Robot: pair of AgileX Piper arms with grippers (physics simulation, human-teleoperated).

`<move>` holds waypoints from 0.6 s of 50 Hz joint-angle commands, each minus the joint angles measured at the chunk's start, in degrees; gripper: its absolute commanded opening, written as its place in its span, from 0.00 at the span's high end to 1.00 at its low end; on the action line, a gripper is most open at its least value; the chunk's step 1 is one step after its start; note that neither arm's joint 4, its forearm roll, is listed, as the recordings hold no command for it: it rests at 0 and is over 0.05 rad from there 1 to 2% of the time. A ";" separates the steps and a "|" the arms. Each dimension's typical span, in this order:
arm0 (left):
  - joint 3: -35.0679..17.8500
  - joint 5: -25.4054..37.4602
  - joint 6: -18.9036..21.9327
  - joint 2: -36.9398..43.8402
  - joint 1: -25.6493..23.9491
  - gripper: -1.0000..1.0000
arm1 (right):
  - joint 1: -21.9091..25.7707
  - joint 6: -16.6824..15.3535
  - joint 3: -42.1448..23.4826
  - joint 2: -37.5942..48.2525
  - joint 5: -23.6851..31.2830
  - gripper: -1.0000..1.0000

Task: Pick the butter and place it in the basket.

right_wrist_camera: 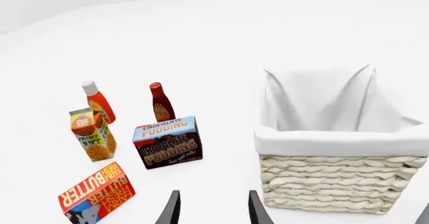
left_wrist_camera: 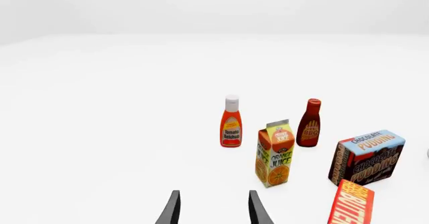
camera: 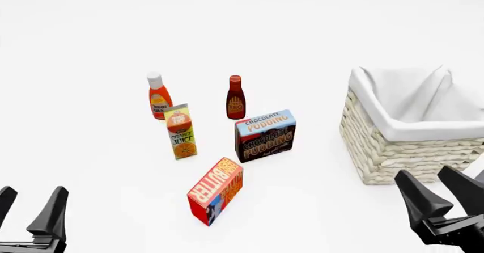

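Observation:
The butter (camera: pixel 215 189) is a long red box with pale "BUTTER" lettering, lying on the white table in front of the other groceries; it also shows in both wrist views (left_wrist_camera: pixel 352 204) (right_wrist_camera: pixel 97 193). The basket (camera: pixel 408 145) is a large cream wicker one with a white cloth lining, standing at the right (right_wrist_camera: pixel 335 184). My left gripper (camera: pixel 29 210) is open at the near left, well away from the butter. My right gripper (camera: pixel 442 193) is open at the near right, just in front of the basket. Nothing is held by either.
Behind the butter stand a chocolate pudding box (camera: pixel 266 135), an orange juice carton (camera: pixel 181 131), a tomato ketchup bottle (camera: pixel 158 97) and a dark BBQ sauce bottle (camera: pixel 235 97). The table surface (camera: pixel 90 168) is plain white.

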 commanded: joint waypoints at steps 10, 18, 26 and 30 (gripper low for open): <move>0.00 0.00 0.00 0.00 0.00 0.00 | 2.37 8.40 -9.79 4.50 9.63 0.00; 0.00 0.00 0.00 0.00 0.00 0.00 | 5.04 11.47 -12.34 5.36 11.24 0.00; 0.00 0.00 0.00 0.00 0.00 0.00 | 7.00 15.05 -14.54 10.61 12.79 0.00; 0.00 0.00 0.00 0.00 0.00 0.00 | 7.53 18.09 -15.61 13.29 13.91 0.00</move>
